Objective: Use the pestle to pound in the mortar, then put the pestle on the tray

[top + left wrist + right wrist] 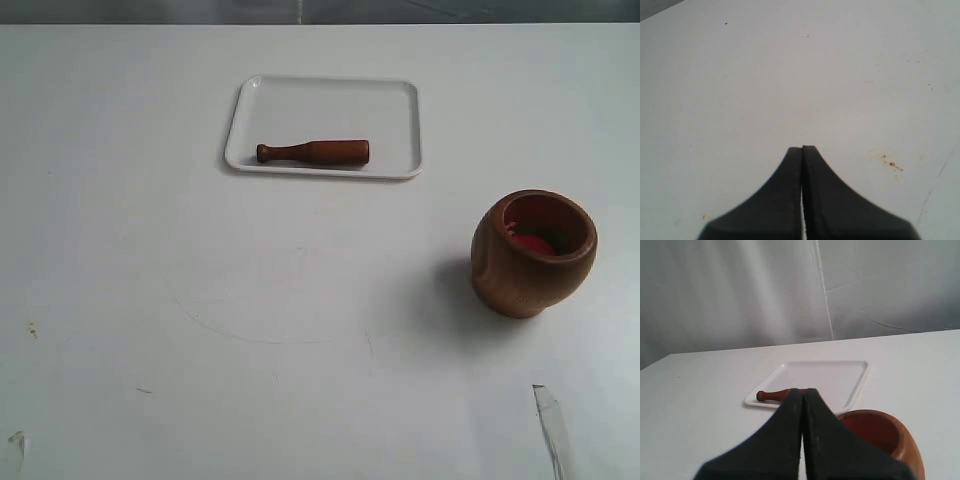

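Observation:
The reddish-brown pestle lies flat on the white tray at the back of the table, thin handle to the left. The brown mortar stands upright at the right, with something red inside. Neither gripper shows in the exterior view. In the left wrist view my left gripper is shut and empty above bare table. In the right wrist view my right gripper is shut and empty, with the mortar beside it and the tray and pestle beyond; its fingers hide the pestle's thick end.
The white tabletop carries faint scratches and small stains. A pale scuffed patch lies near the front right, and rusty specks near the left gripper. A white curtain hangs behind the table's far edge.

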